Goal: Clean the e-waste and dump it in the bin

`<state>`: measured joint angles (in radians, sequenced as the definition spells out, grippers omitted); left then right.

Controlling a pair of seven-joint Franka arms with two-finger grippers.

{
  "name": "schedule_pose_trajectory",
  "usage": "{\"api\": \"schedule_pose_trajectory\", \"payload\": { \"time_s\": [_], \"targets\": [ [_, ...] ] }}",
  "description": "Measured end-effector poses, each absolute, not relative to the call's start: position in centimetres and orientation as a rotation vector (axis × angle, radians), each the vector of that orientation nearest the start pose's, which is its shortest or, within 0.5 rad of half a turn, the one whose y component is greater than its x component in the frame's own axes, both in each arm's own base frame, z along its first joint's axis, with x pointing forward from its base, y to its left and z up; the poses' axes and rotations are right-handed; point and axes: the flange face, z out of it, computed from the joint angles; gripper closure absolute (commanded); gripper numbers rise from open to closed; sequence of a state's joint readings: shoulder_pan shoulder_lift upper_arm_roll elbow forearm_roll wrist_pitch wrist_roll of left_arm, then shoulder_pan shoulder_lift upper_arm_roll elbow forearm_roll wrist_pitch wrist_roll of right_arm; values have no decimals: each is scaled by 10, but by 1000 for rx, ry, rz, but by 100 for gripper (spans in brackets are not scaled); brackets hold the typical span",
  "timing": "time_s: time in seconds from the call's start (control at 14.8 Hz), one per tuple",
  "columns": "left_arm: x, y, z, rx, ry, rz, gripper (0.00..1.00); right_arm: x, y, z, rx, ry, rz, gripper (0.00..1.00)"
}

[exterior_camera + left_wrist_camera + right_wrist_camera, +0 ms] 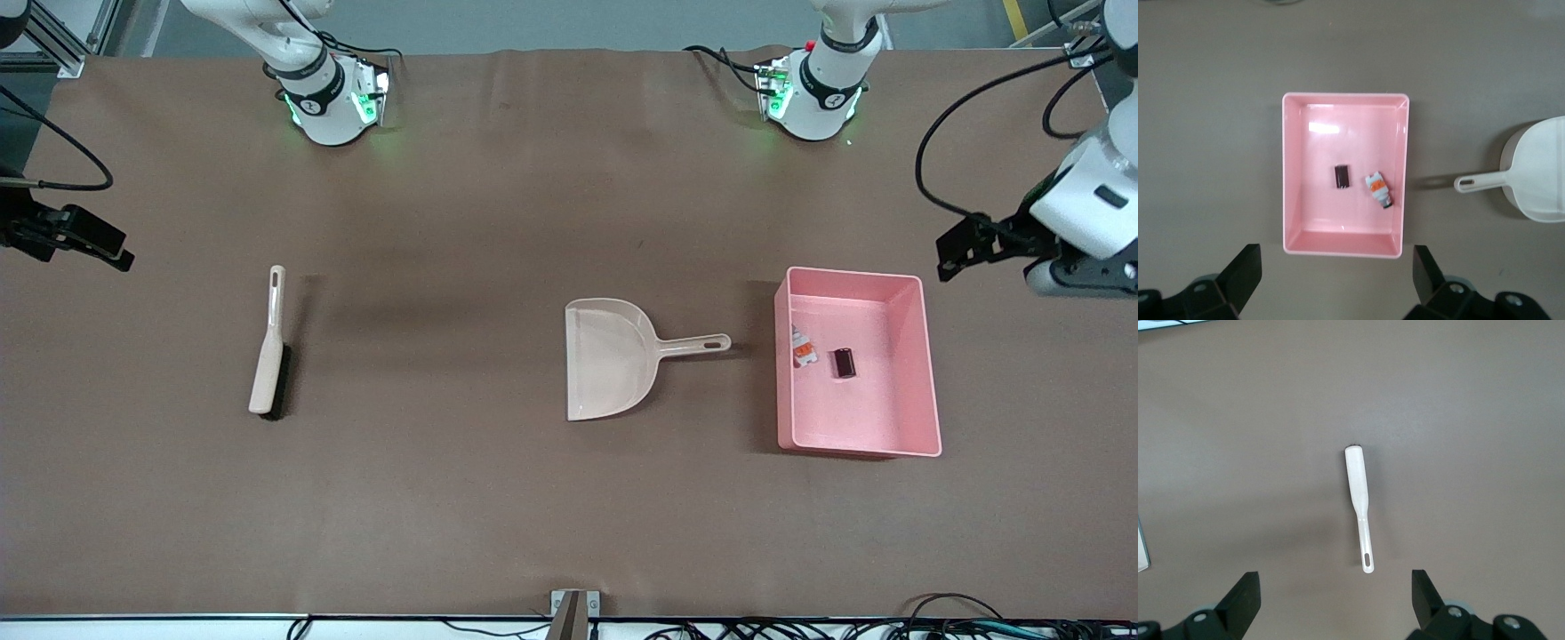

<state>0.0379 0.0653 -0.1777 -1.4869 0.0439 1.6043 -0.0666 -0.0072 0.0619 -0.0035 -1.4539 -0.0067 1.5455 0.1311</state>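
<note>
The pink bin (876, 409) stands on the table toward the left arm's end. Both e-waste pieces lie inside it: the white-grey component with orange marks (803, 348) and the dark block (843, 364). The left wrist view shows the bin (1345, 97), the white-grey component (1379, 189) and the dark block (1343, 177). My left gripper (965, 244) (1337, 267) is open and empty, up over the table beside the bin. My right gripper (89, 240) (1336, 590) is open and empty, over the right arm's end of the table.
A beige dustpan (613, 356) (1538, 170) lies empty mid-table beside the bin, its handle toward the bin. The beige brush with black bristles (269, 347) (1358, 493) lies toward the right arm's end. A brown cloth covers the table.
</note>
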Motion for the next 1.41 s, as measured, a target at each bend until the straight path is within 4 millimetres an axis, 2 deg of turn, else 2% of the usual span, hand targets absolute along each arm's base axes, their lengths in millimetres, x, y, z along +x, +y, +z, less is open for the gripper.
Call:
{"api": "schedule_pose_trajectory", "payload": {
  "time_s": [0.34,0.47,0.61,0.88,1.41],
  "targets": [
    [514,-48,638,-3152,18,-57,0,572,-7,642,-3138,223,-47,0],
    [493,-47,640,-3144,12,-61,0,572,-7,642,-3138,223,-47,0],
    [481,-48,645,-3138,23,-74,0,572,-7,642,-3138,223,-47,0],
    [481,-54,646,-3112,55,-90,0,572,-7,642,-3138,223,-47,0],
    [512,-64,636,-3098,103,-75,0,572,-7,642,-3138,223,-47,0]
  ]
}}
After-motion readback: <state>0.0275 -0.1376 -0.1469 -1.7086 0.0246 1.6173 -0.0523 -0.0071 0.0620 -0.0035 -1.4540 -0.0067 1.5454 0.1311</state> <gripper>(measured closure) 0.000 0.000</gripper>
